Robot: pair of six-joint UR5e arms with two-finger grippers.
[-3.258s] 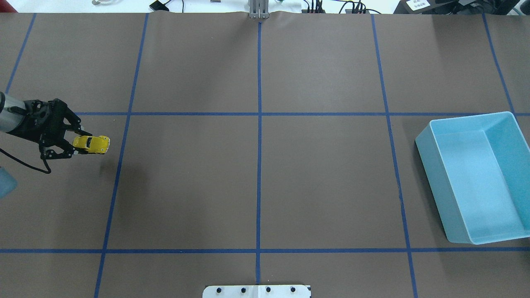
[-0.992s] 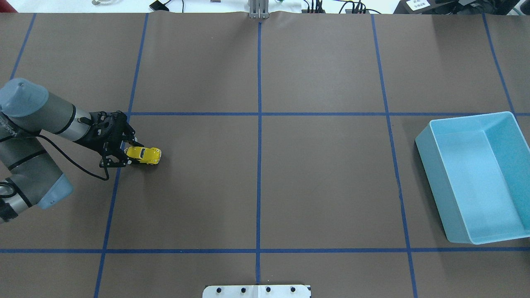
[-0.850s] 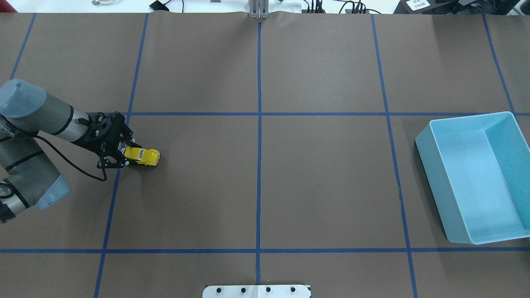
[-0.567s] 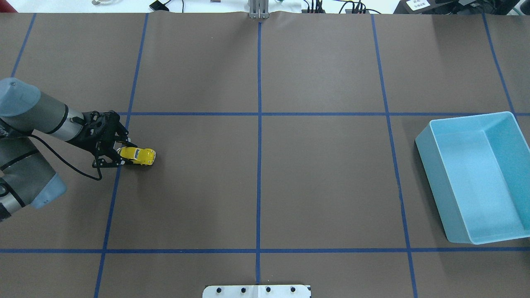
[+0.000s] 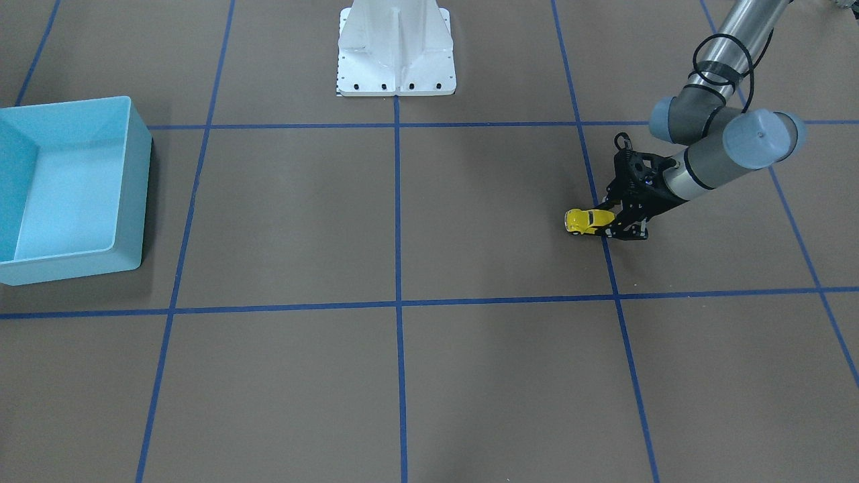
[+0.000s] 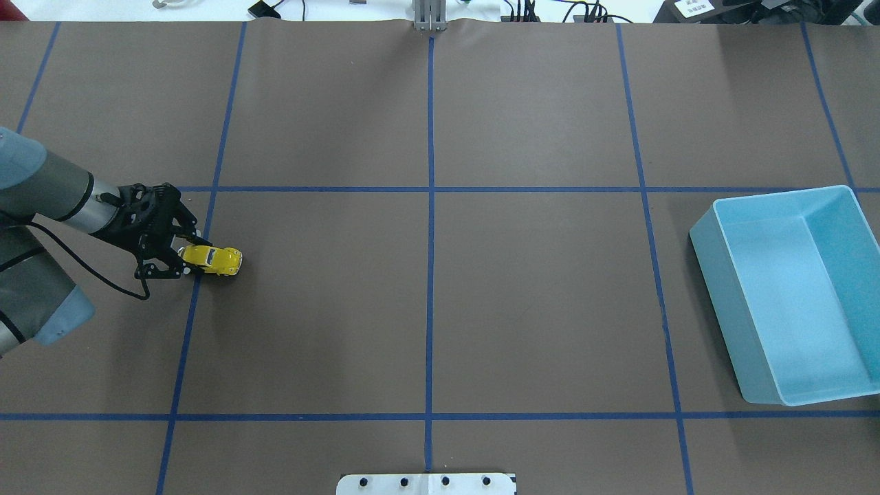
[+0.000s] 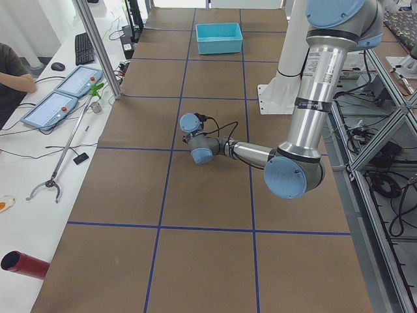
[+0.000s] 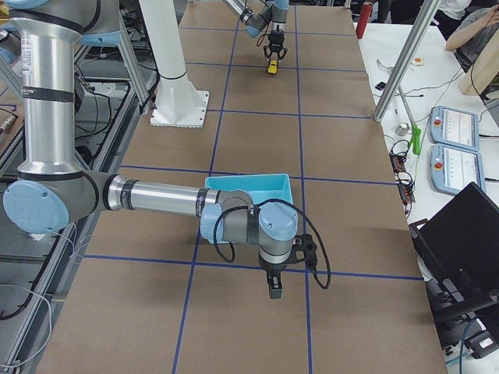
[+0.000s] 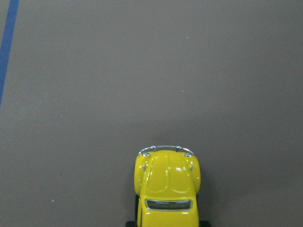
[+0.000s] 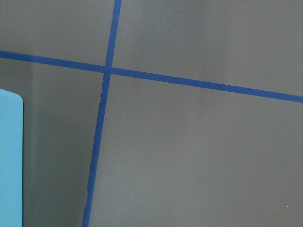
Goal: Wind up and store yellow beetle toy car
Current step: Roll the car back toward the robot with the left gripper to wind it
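Right now my left gripper point(image 6: 185, 258) is clamped on the rear of the yellow car point(image 6: 213, 259), 1 finger on each side. The car's nose sticks out toward the middle of the table point(image 6: 536, 302). The car is low at the brown mat on the left part of the table, just beside a blue tape line point(image 6: 187, 344); I can't tell whether its wheels touch. Through the left wrist camera I see only its hood and windshield at the bottom edge. The blue bin point(image 6: 732, 309) is well apart from it, at the far right end. My right gripper point(image 8: 274, 290) hangs near that bin, pointing down. Only the side camera shows it, so I can't tell how its fingers stand.
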